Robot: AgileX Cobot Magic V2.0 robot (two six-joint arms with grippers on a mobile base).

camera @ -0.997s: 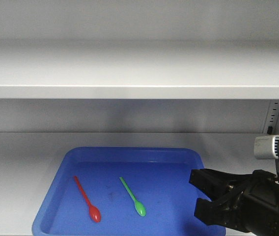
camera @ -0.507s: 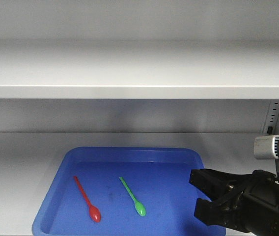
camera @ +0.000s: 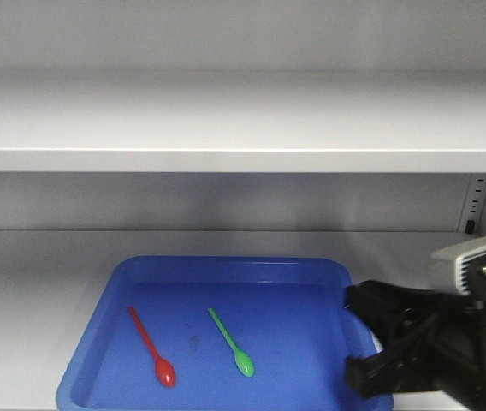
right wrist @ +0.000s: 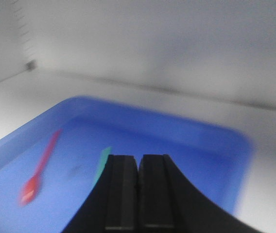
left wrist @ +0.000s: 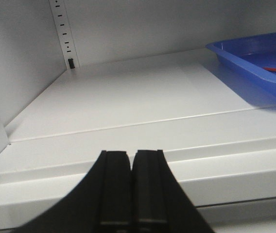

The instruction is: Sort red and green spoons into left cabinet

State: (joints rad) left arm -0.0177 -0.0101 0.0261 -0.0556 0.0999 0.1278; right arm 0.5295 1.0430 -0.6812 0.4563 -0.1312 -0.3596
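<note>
Red spoon (camera: 151, 347) and green spoon (camera: 231, 342) lie apart in the blue tray (camera: 226, 267), bowls toward its front edge. My right gripper (right wrist: 138, 194) is pressed together at the tray's right edge. My left gripper (left wrist: 130, 187) is pressed together in front of the bare cabinet shelf (left wrist: 128, 102).

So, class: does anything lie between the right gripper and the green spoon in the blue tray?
Nothing visible does. The right gripper is shut at the blue tray's right edge; only bare tray floor separates it from the green spoon.

The right wrist view is motion-blurred: the red spoon (right wrist: 40, 170) smears, and the green spoon (right wrist: 102, 163) hides behind the right gripper (right wrist: 138, 194) at 6 o'clock.
</note>
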